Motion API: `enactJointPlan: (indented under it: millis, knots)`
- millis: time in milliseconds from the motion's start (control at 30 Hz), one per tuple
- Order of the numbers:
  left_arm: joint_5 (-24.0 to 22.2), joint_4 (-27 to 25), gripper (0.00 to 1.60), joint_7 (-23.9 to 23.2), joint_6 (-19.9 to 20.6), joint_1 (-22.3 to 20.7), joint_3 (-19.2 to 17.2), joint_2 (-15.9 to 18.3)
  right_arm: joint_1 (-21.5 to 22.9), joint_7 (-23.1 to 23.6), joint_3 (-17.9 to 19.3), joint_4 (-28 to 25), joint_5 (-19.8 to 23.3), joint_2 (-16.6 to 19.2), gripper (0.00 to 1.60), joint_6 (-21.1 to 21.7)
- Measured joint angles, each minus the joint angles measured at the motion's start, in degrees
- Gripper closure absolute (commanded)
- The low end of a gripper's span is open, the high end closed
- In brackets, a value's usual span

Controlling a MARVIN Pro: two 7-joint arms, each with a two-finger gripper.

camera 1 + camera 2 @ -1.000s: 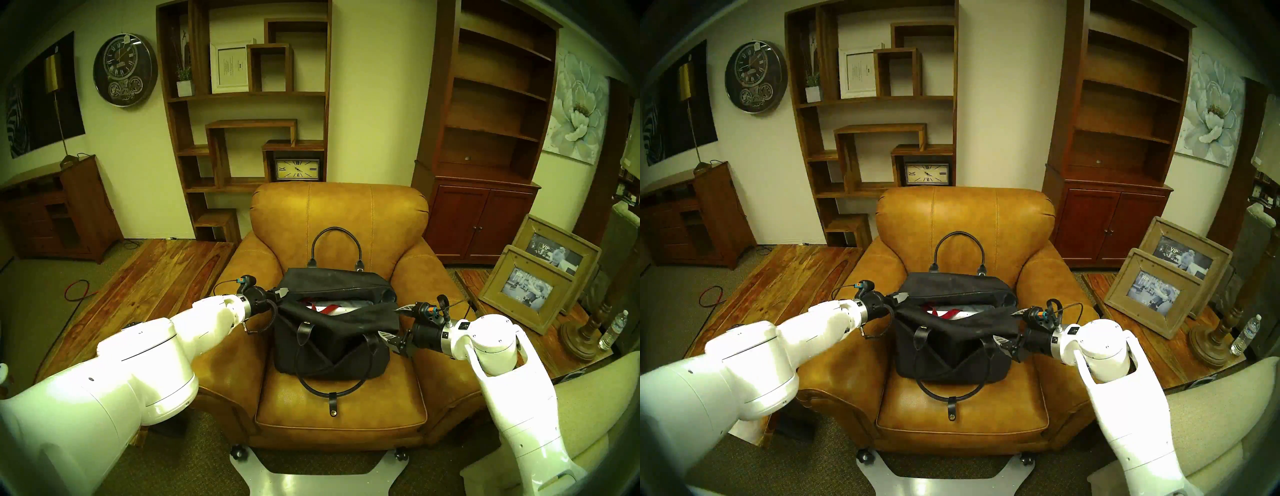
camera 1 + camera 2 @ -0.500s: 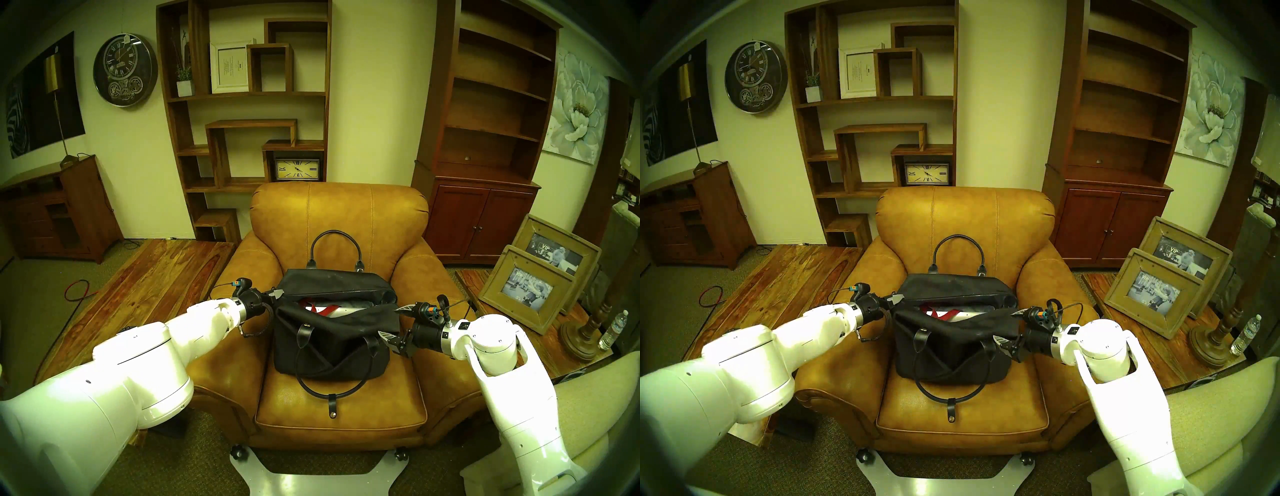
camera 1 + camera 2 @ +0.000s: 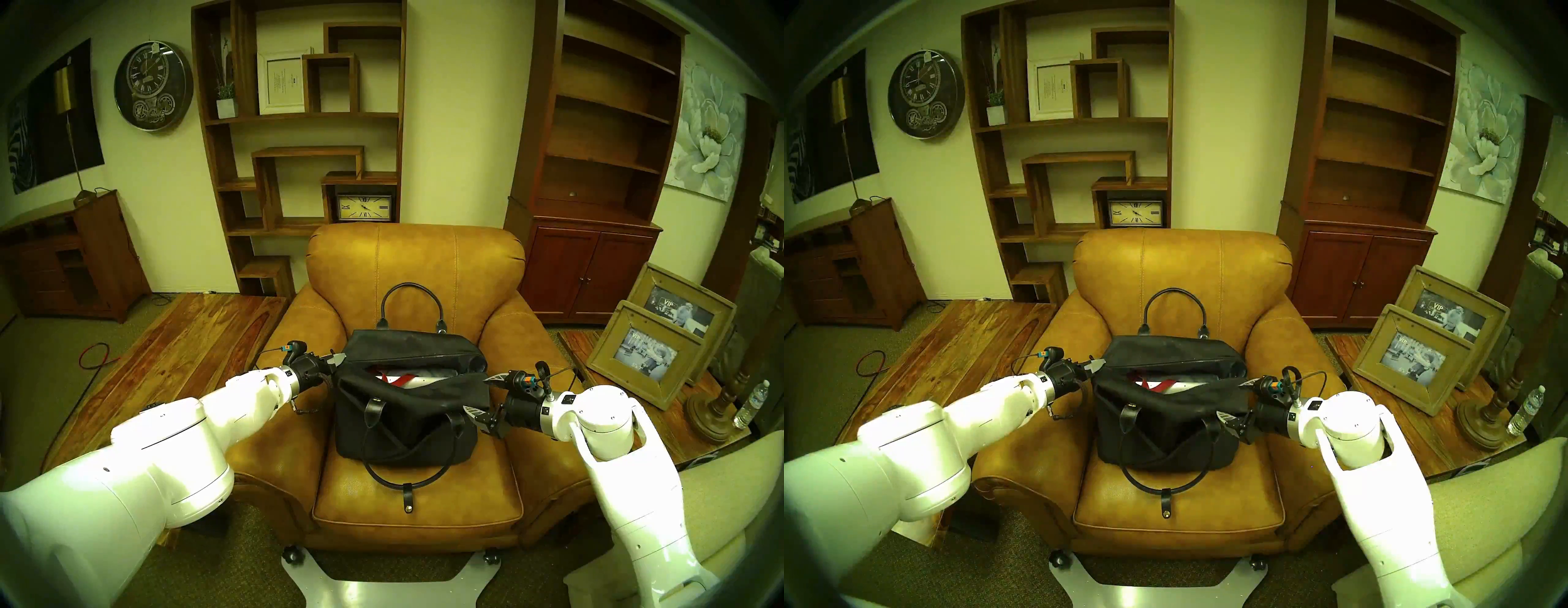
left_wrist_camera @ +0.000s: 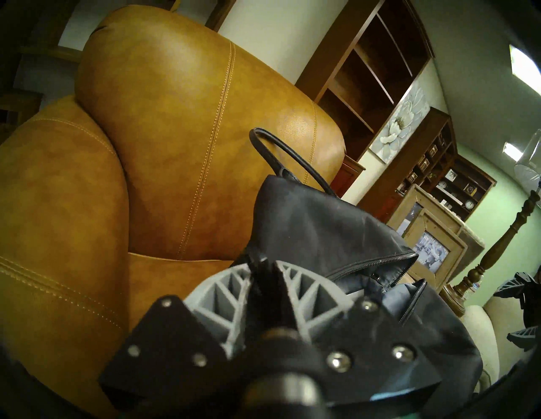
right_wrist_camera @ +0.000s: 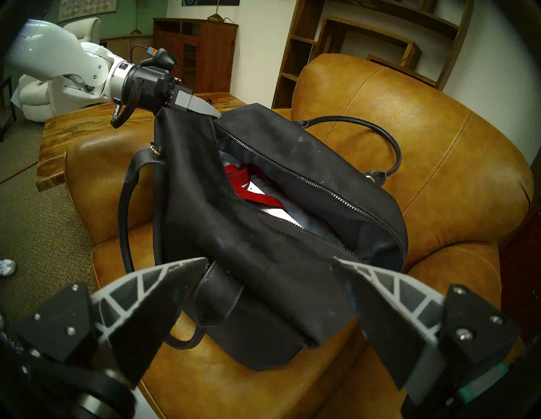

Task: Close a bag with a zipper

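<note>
Pinching the bag's (image 5: 263, 234) end, left gripper (image 5: 202, 108); right gripper (image 5: 269, 281) (fingers spread) straddling the other.

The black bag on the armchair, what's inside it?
Through the open zipper of the bag, a red strap lies over something white; the rest is hidden by the fabric.

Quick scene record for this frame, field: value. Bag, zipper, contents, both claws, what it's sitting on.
bag: black fabric handbag, on the seat of the armchair
zipper: open along most of the top, two rows of teeth spread apart
contents: something red and white visible through the gap
left claw: shut on the bag's fabric at the zipper's end
right claw: open, at the bag's other end, gripping nothing
handles: far one upright against the backrest, near one drooped onto the seat
</note>
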Motion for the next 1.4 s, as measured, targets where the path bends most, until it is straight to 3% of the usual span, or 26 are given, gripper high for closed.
enactJointPlan:
  millis: [167,200,367,400,567,600,867,933,967,1133,1167,1400]
  knots:
    - [0.11,0.02,1.14,-0.42,-1.18,0.23,0.01,-0.05,0.00,0.00,0.00,-0.01,0.00,0.00,0.00,0.00]
    - [0.16,0.02,1.04,-0.54,-1.36,0.27,0.01,-0.05,-0.01,0.01,0.00,-0.01,-0.01,0.00,0.00,0.00]
    - [0.23,0.03,1.03,-1.11,-2.61,0.58,-0.17,-0.04,-0.01,0.01,0.01,-0.01,-0.01,0.00,0.00,0.00]
    - [0.18,0.02,0.94,-1.23,-3.05,0.69,-0.29,-0.04,-0.01,0.01,0.01,-0.01,-0.01,0.00,0.00,0.00]
    - [-0.04,-0.03,0.89,-1.86,-5.02,1.18,-0.74,-0.03,-0.01,0.03,0.01,-0.01,-0.02,0.00,0.00,0.00]
    - [-0.08,-0.04,0.82,-1.97,-5.31,1.25,-0.82,-0.03,-0.01,0.03,0.01,-0.01,-0.02,0.00,0.00,0.00]
    - [-0.41,-0.21,0.83,-2.55,-6.37,1.45,-1.32,-0.09,-0.01,0.05,0.02,-0.01,-0.03,-0.02,0.00,0.00]
    - [-0.43,-0.20,0.87,-2.48,-6.38,1.46,-1.38,-0.14,-0.01,0.05,0.03,-0.01,-0.03,-0.02,0.00,0.00]
    - [-0.44,-0.15,0.97,-2.34,-6.37,1.46,-1.40,-0.18,-0.01,0.05,0.03,-0.01,-0.03,-0.02,0.00,0.00]
    - [-0.32,0.52,1.05,-0.82,-6.28,1.35,-1.24,-0.42,-0.01,0.06,0.03,-0.01,-0.04,-0.02,0.00,0.00]
    - [-0.26,0.74,1.60,-0.46,-6.25,1.33,-1.17,-0.45,-0.01,0.06,0.03,-0.01,-0.05,-0.02,0.00,0.00]
    - [-0.07,1.10,1.60,0.17,-6.27,1.32,-1.06,-0.41,-0.01,0.06,0.03,-0.02,-0.05,-0.02,0.00,0.00]
